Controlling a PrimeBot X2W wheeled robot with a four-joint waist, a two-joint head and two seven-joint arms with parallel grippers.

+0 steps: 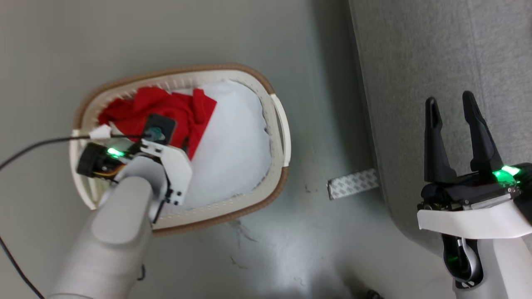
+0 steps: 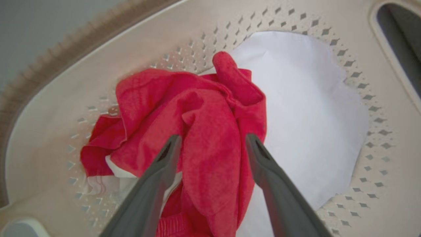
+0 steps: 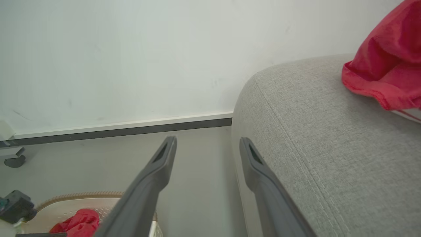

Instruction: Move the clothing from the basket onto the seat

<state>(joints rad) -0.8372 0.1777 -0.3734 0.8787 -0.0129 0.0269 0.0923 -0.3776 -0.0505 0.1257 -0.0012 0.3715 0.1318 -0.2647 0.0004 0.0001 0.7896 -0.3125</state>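
Crumpled red clothing (image 1: 162, 110) lies in the far left part of the oval cream basket (image 1: 278, 124), on a white pad (image 1: 237, 145). My left arm reaches down into the basket; in the left wrist view my left gripper (image 2: 210, 138) is open, its two fingers straddling a fold of the red clothing (image 2: 204, 131). My right gripper (image 1: 451, 104) is open and holds nothing, hovering at the edge of the grey seat (image 1: 436, 62). In the right wrist view another red garment (image 3: 388, 65) lies on the seat (image 3: 329, 131), up right of the right gripper (image 3: 207, 141).
A strip of patterned tape (image 1: 353, 183) lies on the grey floor between basket and seat. A black cable (image 1: 37, 144) runs from the left arm off to the left. A wall with a dark baseboard (image 3: 115, 130) stands behind; a caster (image 3: 13, 161) shows at far left.
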